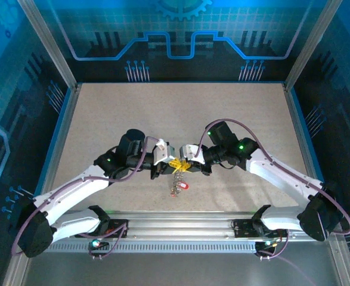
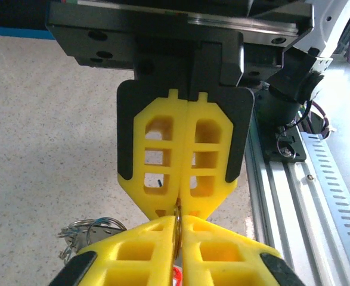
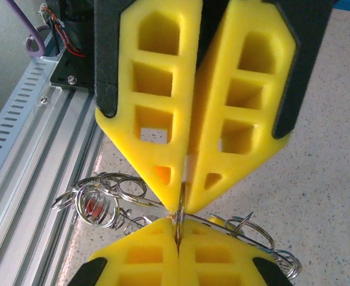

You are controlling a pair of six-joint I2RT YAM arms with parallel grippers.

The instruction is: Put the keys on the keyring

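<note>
Keyring [image 1: 176,177] hangs between my two claws just to the 6 o'clock side of the table's [image 1: 163,113] middle, its small rings [image 3: 106,199] and a red key [image 1: 184,186] dangling toward 6; my left claw [image 2: 178,225], reaching in from 9, and my right claw [image 3: 177,225], from 3, are both clamped on its thin wire, tips almost touching; slippage is the danger, I judge; wire this thin, pinched at one spot, could twist or pop free if either arm pulls, dropping the lot.
</note>
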